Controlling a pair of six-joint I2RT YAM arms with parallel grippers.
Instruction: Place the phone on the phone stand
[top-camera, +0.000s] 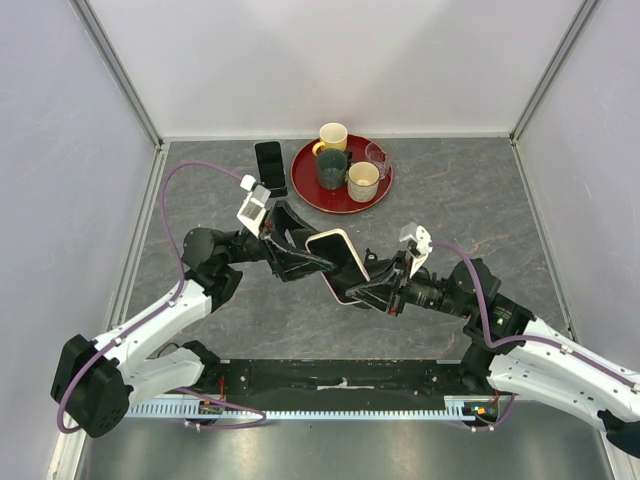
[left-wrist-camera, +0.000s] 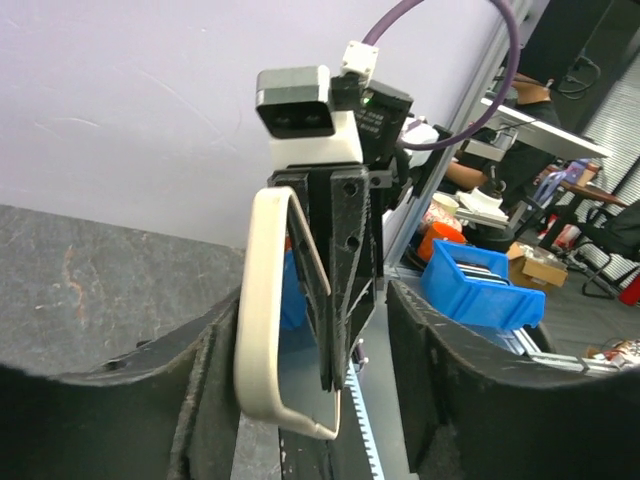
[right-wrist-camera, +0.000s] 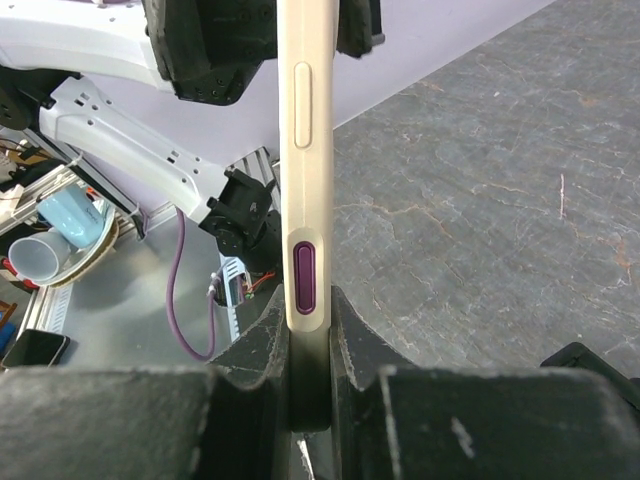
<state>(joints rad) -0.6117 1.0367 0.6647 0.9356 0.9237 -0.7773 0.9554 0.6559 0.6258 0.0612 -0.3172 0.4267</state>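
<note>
The phone (top-camera: 338, 262), with a black screen and a cream case edge, hangs in the air above the middle of the table. My right gripper (top-camera: 368, 290) is shut on its lower right end. In the right wrist view both pads press the phone's edge (right-wrist-camera: 305, 200) at my right gripper (right-wrist-camera: 308, 325). My left gripper (top-camera: 312, 258) reaches in from the left, open, its jaws straddling the phone's other end. In the left wrist view the case edge (left-wrist-camera: 262, 300) stands close to the left finger (left-wrist-camera: 200, 390), with a wide gap to the right finger. The black phone stand is partly in view on the table, behind and beneath the phone and my right gripper.
A round red tray (top-camera: 302, 188) at the back holds a yellow mug (top-camera: 333, 135), a dark green mug (top-camera: 331, 170), a cream mug (top-camera: 363, 181) and a small glass (top-camera: 376, 155). An all-black rectangular slab (top-camera: 268, 165) lies left of the tray. Walls enclose three sides.
</note>
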